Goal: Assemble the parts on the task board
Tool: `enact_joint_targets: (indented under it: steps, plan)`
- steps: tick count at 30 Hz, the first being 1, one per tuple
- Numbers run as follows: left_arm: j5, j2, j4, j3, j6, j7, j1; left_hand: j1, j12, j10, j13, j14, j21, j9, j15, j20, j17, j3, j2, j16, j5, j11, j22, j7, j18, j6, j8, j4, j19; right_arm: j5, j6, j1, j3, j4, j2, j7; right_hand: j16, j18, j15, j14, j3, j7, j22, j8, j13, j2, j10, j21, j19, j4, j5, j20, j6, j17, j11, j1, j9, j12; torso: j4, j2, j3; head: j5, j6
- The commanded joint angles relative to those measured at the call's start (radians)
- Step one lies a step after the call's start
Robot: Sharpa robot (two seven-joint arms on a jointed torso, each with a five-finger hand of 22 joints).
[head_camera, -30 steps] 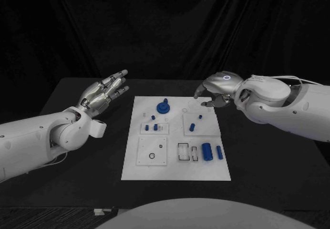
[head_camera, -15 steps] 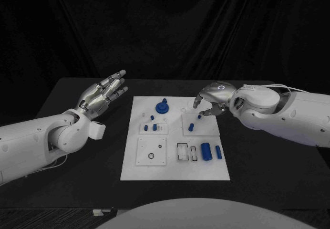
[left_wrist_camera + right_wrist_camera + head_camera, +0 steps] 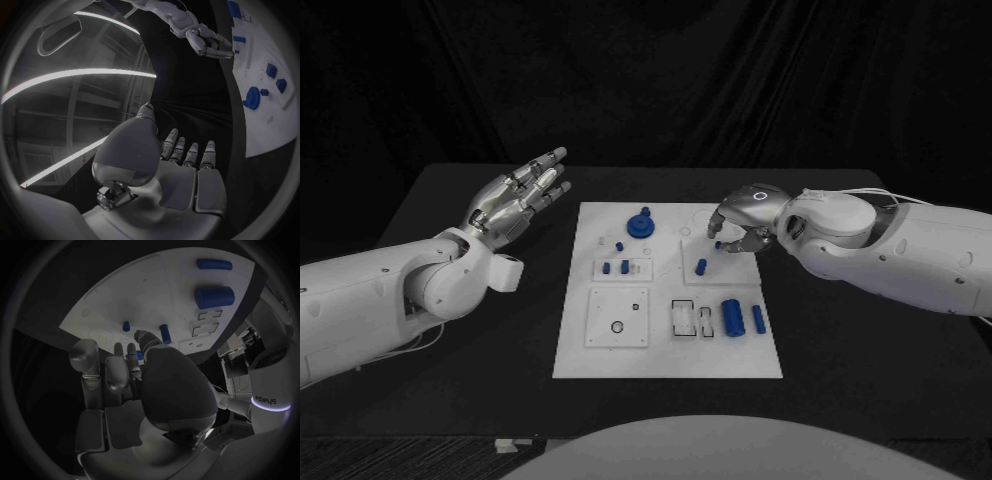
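Note:
The white task board point(image 3: 668, 355) lies mid-table and also shows in both wrist views point(image 3: 270, 131) point(image 3: 147, 285). On it are a blue round knob point(image 3: 642, 224), two short pegs point(image 3: 616, 267), one peg point(image 3: 701, 266), a thick cylinder point(image 3: 733, 317) point(image 3: 214, 296) and a thinner one point(image 3: 760, 319) point(image 3: 214, 264). My right hand point(image 3: 740, 224) point(image 3: 134, 385) hangs over the board's far right part, fingers curled above a tiny blue peg point(image 3: 721, 243). The fingers don't grip that peg. My left hand point(image 3: 516, 197) point(image 3: 175, 167) is raised left of the board, fingers spread and holding nothing.
Two rectangular slots point(image 3: 685, 317) sit beside the cylinders and an oval recess point(image 3: 616, 326) lies in the near left plate. Bare black table point(image 3: 877, 350) surrounds the board.
My right hand has come down and towards me, from the board's far right corner to above the tiny peg. The left hand and the parts have stayed put.

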Motion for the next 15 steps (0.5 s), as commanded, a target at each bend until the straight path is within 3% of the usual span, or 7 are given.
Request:
enact_joint_targets:
  steps: [1,15]
  plan:
    - [0.009,0.003,0.0,0.001,0.02,0.234,-0.001,0.015,0.005,0.0,0.001,-0.002,-0.004,0.0,0.009,0.009,-0.001,0.006,-0.002,-0.003,0.01,0.011,0.001,0.005,0.016,-0.002,-0.005,0.0,-0.002,-0.011,0.019,-0.006,0.001,-0.009,0.005,0.002,0.003,0.014,-0.002,0.0,0.001,0.0,0.101,-0.006,-0.001,0.0,0.009,-0.005,0.003,-0.005,0.0,0.002,0.004,-0.002,0.0,0.007,0.002,0.005,0.0003,0.0,-0.0004,-0.001,0.0]
    - [0.009,0.009,-0.008,0.001,0.035,0.224,-0.004,0.057,0.011,-0.003,0.001,0.004,-0.003,0.0,0.025,0.026,0.002,0.008,0.014,0.001,0.049,0.023,0.008,0.012,0.016,-0.005,-0.005,-0.002,0.0,-0.011,0.002,-0.025,0.001,-0.05,0.029,0.011,-0.004,0.016,-0.002,-0.005,0.01,0.003,0.1,-0.007,0.002,0.002,0.025,-0.018,-0.001,-0.011,-0.021,0.002,0.018,-0.009,-0.003,0.002,0.012,0.022,0.0005,0.0,-0.0016,-0.001,0.0]
